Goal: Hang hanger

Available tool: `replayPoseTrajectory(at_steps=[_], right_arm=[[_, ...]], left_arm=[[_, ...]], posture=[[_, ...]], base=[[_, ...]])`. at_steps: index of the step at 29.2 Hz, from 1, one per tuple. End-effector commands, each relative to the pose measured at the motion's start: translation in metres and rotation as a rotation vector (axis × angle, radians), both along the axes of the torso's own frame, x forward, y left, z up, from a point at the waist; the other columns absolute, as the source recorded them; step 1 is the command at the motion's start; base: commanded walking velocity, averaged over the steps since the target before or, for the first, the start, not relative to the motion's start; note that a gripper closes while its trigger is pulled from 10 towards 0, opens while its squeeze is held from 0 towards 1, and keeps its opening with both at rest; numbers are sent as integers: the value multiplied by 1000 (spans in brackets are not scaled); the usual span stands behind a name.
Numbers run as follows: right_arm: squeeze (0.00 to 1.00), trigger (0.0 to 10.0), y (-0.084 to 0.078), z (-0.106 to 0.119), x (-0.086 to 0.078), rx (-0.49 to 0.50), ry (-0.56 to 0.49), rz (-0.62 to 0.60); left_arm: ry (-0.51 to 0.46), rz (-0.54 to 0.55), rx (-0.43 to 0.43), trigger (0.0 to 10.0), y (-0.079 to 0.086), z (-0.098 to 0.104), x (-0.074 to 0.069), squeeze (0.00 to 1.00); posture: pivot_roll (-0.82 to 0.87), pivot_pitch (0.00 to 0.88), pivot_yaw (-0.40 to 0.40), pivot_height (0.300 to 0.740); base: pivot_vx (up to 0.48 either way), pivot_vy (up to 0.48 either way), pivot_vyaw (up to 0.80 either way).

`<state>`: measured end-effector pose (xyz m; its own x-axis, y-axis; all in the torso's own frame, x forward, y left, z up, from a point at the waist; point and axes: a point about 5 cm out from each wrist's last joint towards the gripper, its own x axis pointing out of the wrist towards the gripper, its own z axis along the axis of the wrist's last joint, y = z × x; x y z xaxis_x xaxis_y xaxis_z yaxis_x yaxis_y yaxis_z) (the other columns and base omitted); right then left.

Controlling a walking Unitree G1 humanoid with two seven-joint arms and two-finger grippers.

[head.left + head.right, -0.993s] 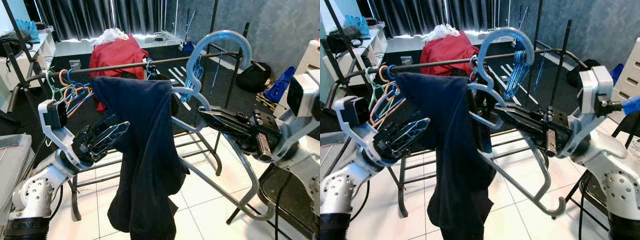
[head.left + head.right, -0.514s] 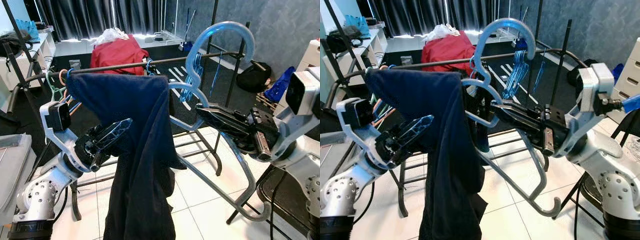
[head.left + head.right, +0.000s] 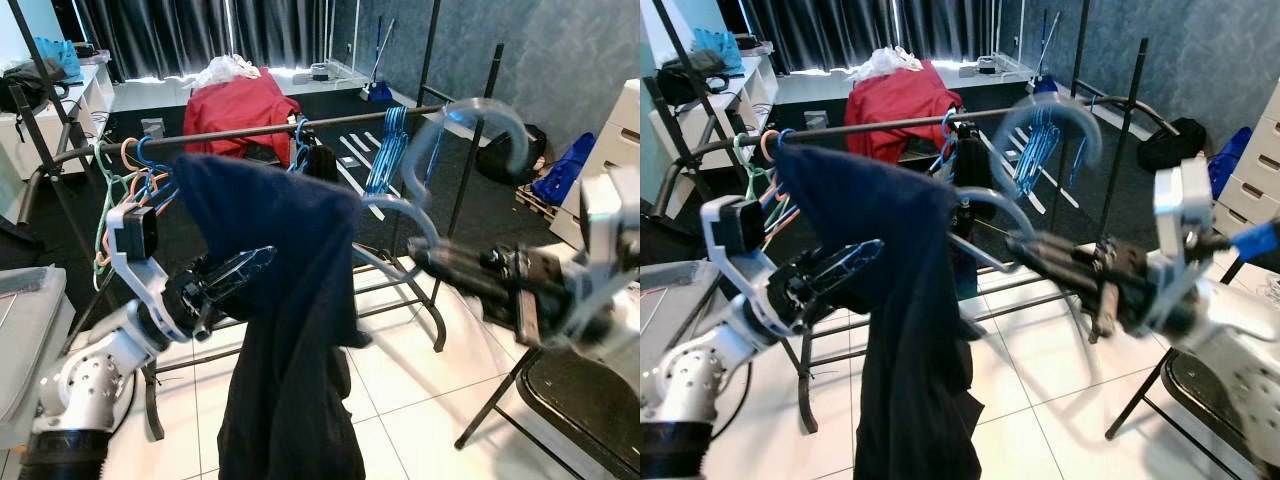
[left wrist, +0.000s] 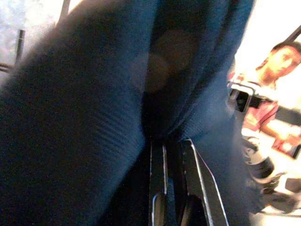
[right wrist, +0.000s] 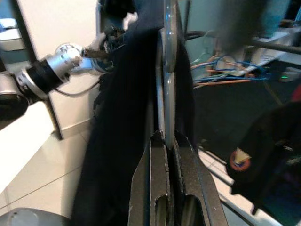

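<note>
The long rail [image 3: 250, 130] is crowded. Thin hangers [image 3: 140, 180] bunch at its left end, more blue hangers [image 3: 385, 150] hang toward the right, and a dark cloth [image 3: 320, 160] hangs at the middle. Bare rail shows between these bunches. The big dark garment [image 3: 290, 330] blocks the space in front. A black post [image 3: 475, 150] stands on the right.

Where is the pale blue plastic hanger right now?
The pale blue plastic hanger is right of centre, clamped in the right gripper, its hook level with the dark rail.
</note>
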<state>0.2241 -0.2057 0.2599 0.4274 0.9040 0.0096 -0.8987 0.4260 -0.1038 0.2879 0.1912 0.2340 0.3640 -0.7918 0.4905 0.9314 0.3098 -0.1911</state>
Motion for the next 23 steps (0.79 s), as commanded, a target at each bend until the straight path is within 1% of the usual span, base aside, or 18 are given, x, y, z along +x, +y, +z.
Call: replayPoseTrajectory(at_steps=[1,3,5,6,7,9,11,12,13,14,15,17,18,19,20,21,23], right_arm=[[0,0,-18,8,0,-18,-26,-91],[0,0,-15,10,1,1,-35,-83],[0,0,-15,10,1,1,-35,-83],[0,0,-12,10,1,7,-36,-76],[0,0,-12,10,1,7,-36,-76],[0,0,-6,7,2,2,-28,-56],[0,0,-6,5,2,-11,-25,-52],[0,0,-7,1,2,-37,-13,-56],[0,0,-7,1,2,-37,-13,-56],[0,0,-10,-4,1,-77,2,-67],[0,0,-10,-4,1,-77,2,-67],[0,0,-18,-18,-2,-160,46,-112],[0,0,-22,-24,-4,-176,65,-132],[0,0,-22,-24,-4,-176,65,-132],[0,0,-23,-28,-5,-179,76,-145],[0,0,-22,-29,-6,-164,77,-148],[0,0,-21,-29,-6,-151,75,-148]], left_arm=[[-55,185,-72,0,40,10,-1,0],[-53,165,-75,0,35,9,-1,0],[-53,165,-75,0,35,9,-1,0],[-51,145,-77,118,29,7,-2,0],[-51,145,-77,118,29,7,-2,0],[-47,137,-83,0,19,4,0,0],[-46,146,-84,0,18,3,1,0],[-48,173,-86,0,21,4,4,0],[-48,173,-86,0,21,4,4,0],[-51,210,-85,0,27,7,7,0],[-51,210,-85,0,27,7,7,0],[-61,324,-99,0,48,17,15,0],[-63,393,-119,157,62,24,19,0],[-63,393,-119,157,62,24,19,0],[-68,435,-147,549,71,31,20,0],[-66,437,-160,7176,72,34,21,0],[-64,431,-166,7176,71,35,21,0]], posture=[[-132,0,30,740],[-133,0,32,740],[-133,0,32,740],[-133,0,32,740],[-133,0,32,740],[-134,0,28,740],[-134,0,28,740],[-138,0,27,740],[-138,0,27,740],[-138,0,27,740],[-138,0,27,740],[-140,0,31,740],[-140,0,32,740],[-140,0,32,740],[-139,0,35,740],[-137,0,36,740],[-137,0,36,740]], base=[[0,0,0],[0,0,0],[0,0,0],[0,0,0],[0,0,0],[0,0,0],[0,0,0],[0,0,0],[0,0,0],[0,0,0],[0,0,0],[0,0,0],[0,0,0],[0,0,0],[0,0,0],[0,0,0],[0,0,0]])
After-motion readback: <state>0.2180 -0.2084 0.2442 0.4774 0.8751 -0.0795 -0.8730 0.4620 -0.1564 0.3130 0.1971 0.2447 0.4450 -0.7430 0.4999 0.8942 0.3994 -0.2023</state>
